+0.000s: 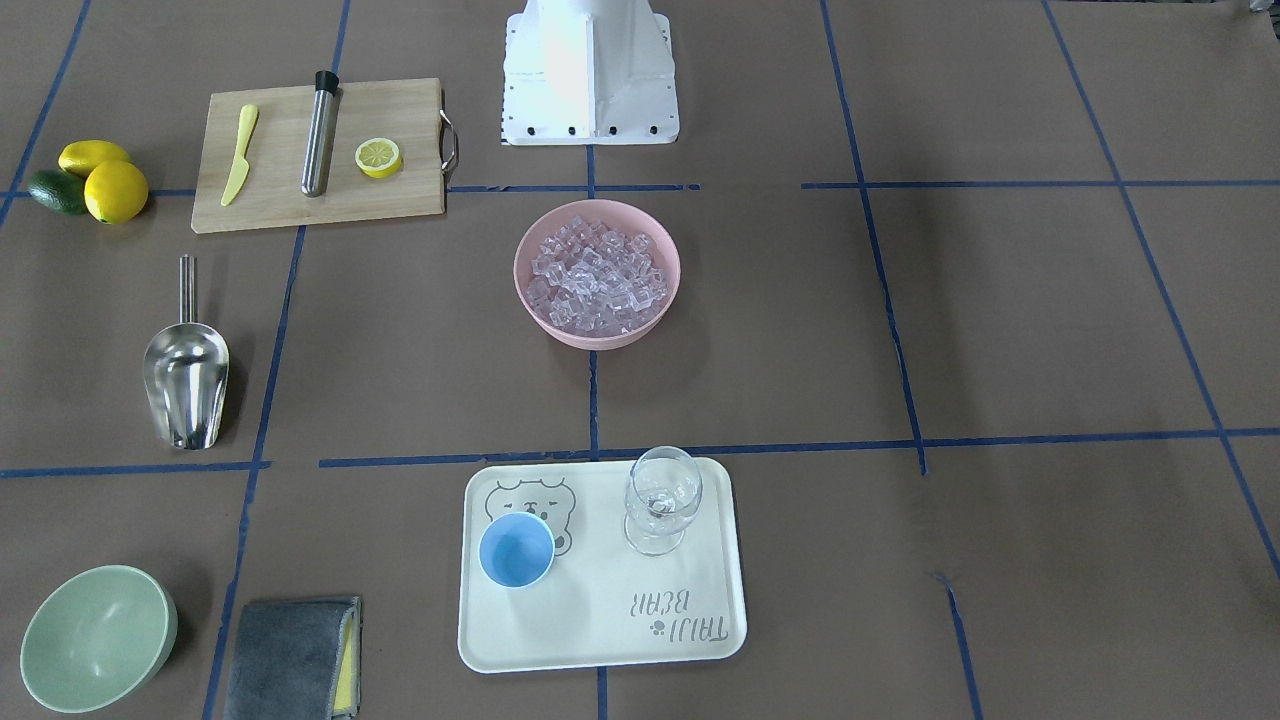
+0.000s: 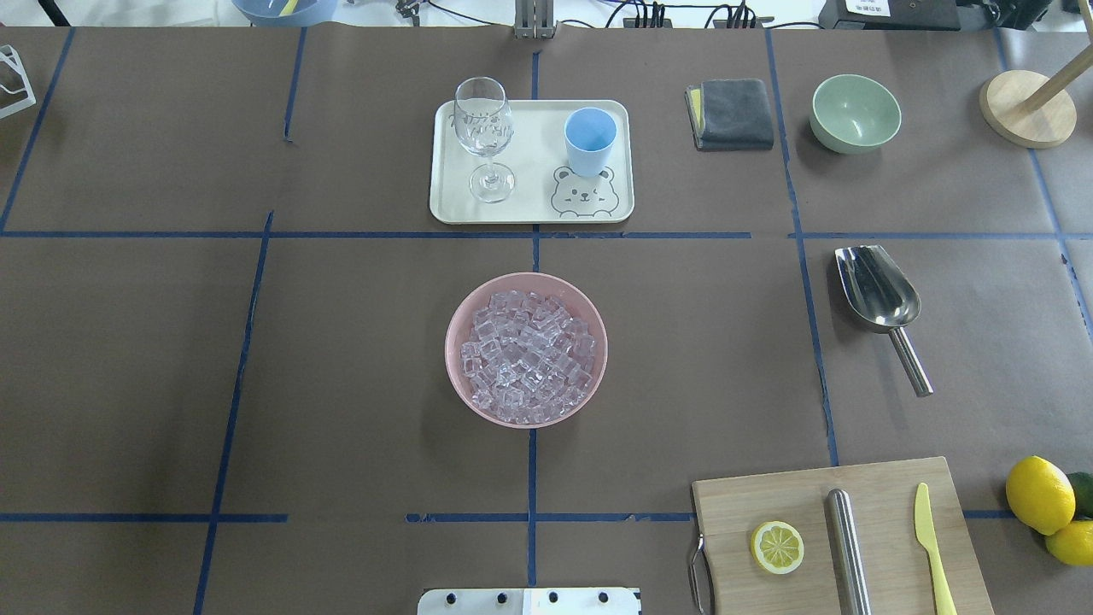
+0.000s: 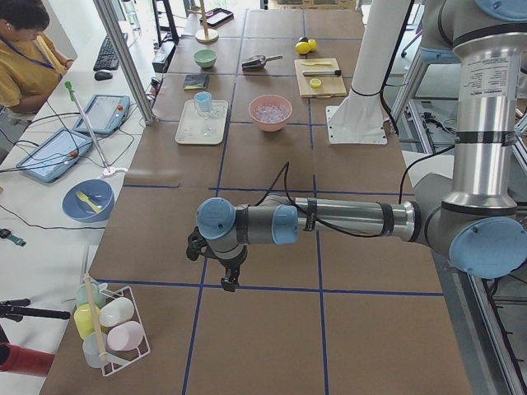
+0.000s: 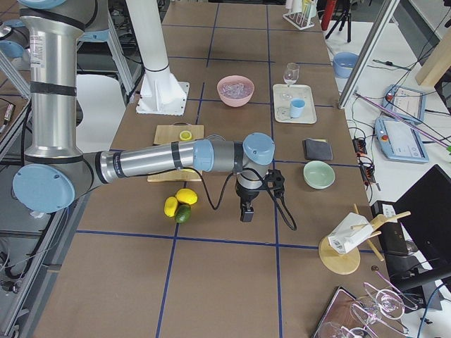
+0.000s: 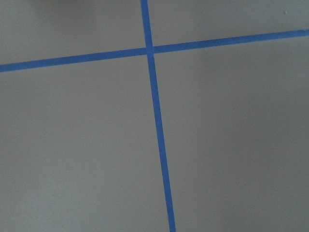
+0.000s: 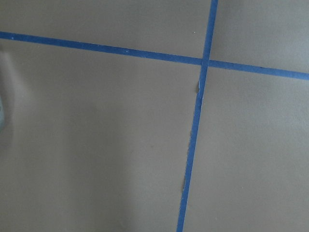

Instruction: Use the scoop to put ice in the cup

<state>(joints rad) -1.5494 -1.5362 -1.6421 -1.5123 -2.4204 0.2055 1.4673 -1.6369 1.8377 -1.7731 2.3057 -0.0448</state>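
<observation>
- Not started: scoop (image 2: 879,295) lies untouched on counter (image 2: 341,384), cup (image 2: 589,137) empty on tray (image 2: 444,205), ice (image 2: 527,357) all in pink bowl (image 2: 452,342).
- Left tool (image 3: 222,263) and right tool (image 4: 246,208) hang well apart from everything; whether either is open or closed, cannot tell.

The left arm (image 3: 346,218) and the right arm (image 4: 148,160) are built alike: silver-grey metal tubes joined by grey housings with round light-blue caps and black bands at the seams. A printed label (image 3: 486,78) sits on the left arm's upright tube. A thin black cable (image 3: 276,185) loops loose near each wrist, the left gripper (image 3: 228,284) and right gripper (image 4: 246,215) are black, and the white pedestal (image 1: 590,70) widens to a flat foot with a row of dark screws (image 1: 612,130).
</observation>
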